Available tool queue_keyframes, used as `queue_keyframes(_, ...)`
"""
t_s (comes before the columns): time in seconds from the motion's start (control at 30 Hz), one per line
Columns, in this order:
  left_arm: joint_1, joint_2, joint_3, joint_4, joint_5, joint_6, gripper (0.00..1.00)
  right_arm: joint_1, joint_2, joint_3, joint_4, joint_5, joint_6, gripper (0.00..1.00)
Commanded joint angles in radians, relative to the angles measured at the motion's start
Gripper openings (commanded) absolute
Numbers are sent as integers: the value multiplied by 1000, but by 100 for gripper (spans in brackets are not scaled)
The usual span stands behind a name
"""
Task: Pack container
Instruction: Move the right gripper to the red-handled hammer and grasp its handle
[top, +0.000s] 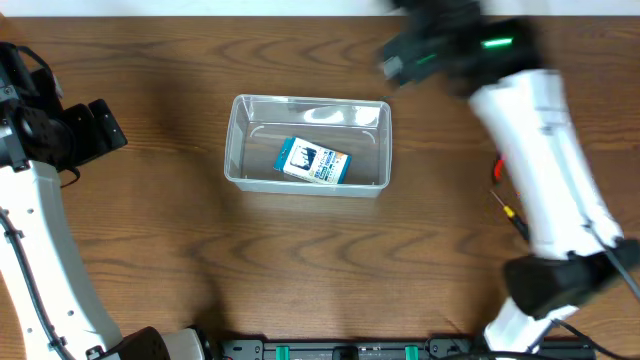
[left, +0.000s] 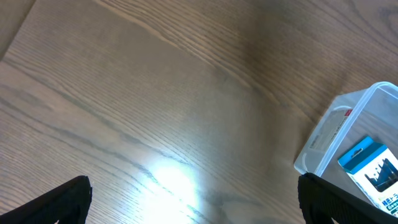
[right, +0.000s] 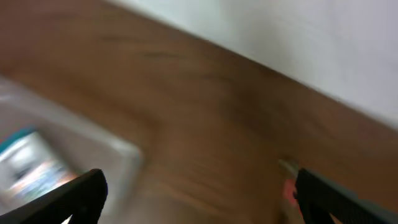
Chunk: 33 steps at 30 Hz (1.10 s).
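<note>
The wooden table (top: 300, 290) carries the container (top: 305, 100), open side up so it can be loaded from above. My left gripper (top: 100, 128) hangs left of the container, fingers spread wide and empty. My right gripper (top: 400, 62), blurred past the container's far right corner, is equally wide and empty. A blue-and-white box (top: 313, 161) lies flat inside the container. Small tools (top: 508, 212) right of the container are probably next.

The box (top: 313, 161) lies in the container (top: 310, 101), mid-table (top: 300, 270). From the container, the left gripper (top: 105, 125) sits at 9 o'clock, well apart; the right gripper (top: 395, 62) at 1 o'clock (blurred); tools (top: 508, 212) at 3 o'clock.
</note>
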<state>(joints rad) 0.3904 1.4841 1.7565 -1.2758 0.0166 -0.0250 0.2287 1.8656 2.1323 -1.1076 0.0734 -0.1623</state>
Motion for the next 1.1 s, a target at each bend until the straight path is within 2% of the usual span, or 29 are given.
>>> queue_keyframes(0.0, 4, 1, -6, -3, -1, 13, 98, -174, 63, -20, -35, -29, 93, 99)
queue_keyframes(0.1, 4, 1, -6, -3, -1, 13, 98, -289, 121, -20, -52, -45, 37, 99)
queue_keyframes(0.3, 4, 1, -6, -15, -1, 13, 98, -404, 258, -20, -48, -44, 4, 99)
queue_keyframes(0.43, 4, 1, -6, -30, -1, 13, 98, -424, 341, -20, -19, -39, -56, 99)
queue_keyframes(0.7, 4, 1, -6, -34, -1, 13, 98, -455, 468, -20, 7, -19, -83, 99)
queue_keyframes(1.07, 4, 1, -6, -56, -1, 13, 98, -488, 589, -20, 59, -18, -50, 99)
